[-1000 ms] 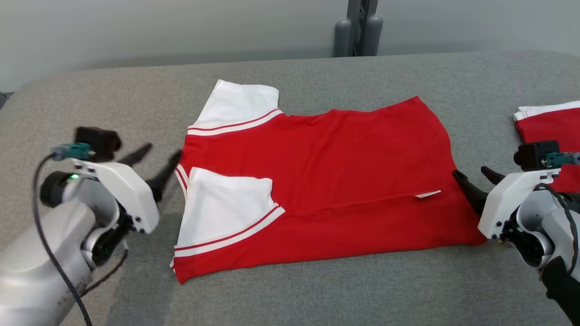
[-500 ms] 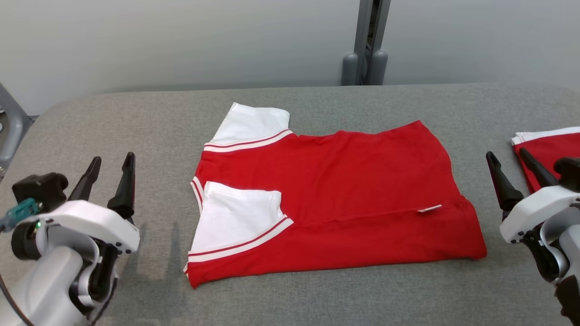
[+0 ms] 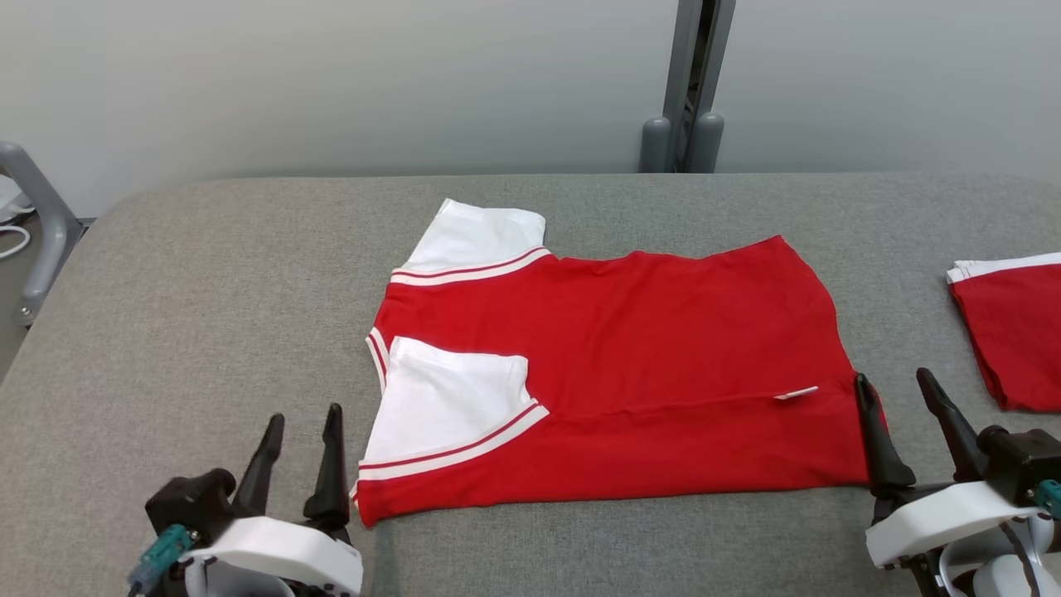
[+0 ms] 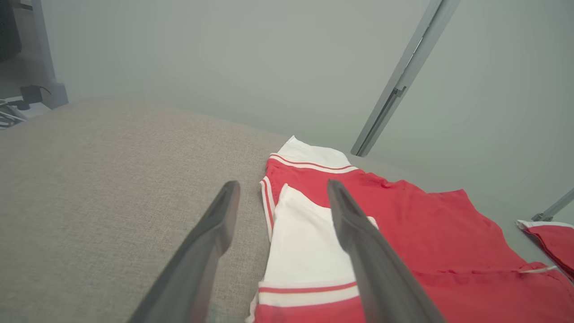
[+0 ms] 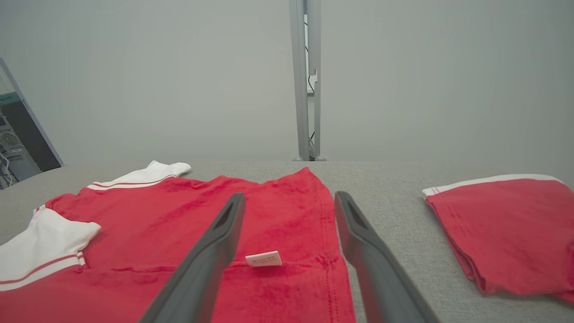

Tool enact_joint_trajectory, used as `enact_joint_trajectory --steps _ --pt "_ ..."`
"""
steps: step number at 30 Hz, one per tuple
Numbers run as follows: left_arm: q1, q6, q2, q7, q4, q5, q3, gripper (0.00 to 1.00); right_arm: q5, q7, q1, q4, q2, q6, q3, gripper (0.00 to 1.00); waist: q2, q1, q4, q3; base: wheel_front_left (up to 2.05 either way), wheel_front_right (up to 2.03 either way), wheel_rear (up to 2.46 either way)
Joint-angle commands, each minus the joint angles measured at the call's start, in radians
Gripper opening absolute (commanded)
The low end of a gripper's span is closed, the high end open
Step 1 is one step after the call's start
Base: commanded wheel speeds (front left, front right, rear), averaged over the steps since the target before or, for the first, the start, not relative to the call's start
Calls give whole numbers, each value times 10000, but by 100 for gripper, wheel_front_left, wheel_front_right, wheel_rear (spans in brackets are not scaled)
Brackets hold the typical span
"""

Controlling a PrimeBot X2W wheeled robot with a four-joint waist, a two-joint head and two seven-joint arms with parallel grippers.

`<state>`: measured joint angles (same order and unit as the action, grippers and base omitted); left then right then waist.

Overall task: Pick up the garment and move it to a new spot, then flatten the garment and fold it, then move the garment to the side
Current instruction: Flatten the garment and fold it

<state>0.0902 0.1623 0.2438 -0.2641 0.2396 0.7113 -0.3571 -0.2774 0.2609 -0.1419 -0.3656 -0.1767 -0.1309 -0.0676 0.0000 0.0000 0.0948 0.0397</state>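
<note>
The garment (image 3: pixel 646 348), a red shirt with white sleeves and red-and-white trim, lies flat on the grey table (image 3: pixel 207 274), its near side folded over the middle. A small white tag (image 3: pixel 796 393) shows along that fold. My left gripper (image 3: pixel 304 419) stands open just left of the garment's near left corner, empty, fingers pointing away from me. In the left wrist view the left gripper (image 4: pixel 283 185) frames the folded white sleeve (image 4: pixel 309 242). My right gripper (image 3: pixel 893 380) is open at the near right hem corner; in the right wrist view the right gripper (image 5: pixel 289 196) has the tag (image 5: pixel 263 259) between its fingers.
A second red garment (image 3: pixel 1015 332), folded, lies at the table's right edge, close to my right gripper. A grey metal post (image 3: pixel 692 83) stands behind the table. A grey rail (image 3: pixel 41 224) curves off the table's left end. A pale wall backs the scene.
The head camera has tilted up, shifting the picture. Both grippers have drawn back from the garment's ends toward the near edge and now point straight ahead. The garment has not moved.
</note>
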Motion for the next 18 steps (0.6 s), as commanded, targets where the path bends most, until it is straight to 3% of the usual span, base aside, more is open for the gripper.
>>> enact_joint_trajectory --steps 1,6,11,18 --pt "-72 -163 -121 1 152 -230 180 100 132 -37 80 182 51 6 138 100 0 0 2 6 0 0 0" --pt "-216 -593 -767 1 988 -664 444 100 295 -269 239 512 262 6 262 100 0 0 -84 15 0 0 0" --pt "-79 -913 -1219 56 2287 -305 464 100 336 -408 274 702 341 6 245 100 0 0 -328 85 0 0 0" --pt "426 -843 -1503 60 3836 185 751 100 377 -523 319 871 339 6 325 100 0 0 -691 235 0 0 0"
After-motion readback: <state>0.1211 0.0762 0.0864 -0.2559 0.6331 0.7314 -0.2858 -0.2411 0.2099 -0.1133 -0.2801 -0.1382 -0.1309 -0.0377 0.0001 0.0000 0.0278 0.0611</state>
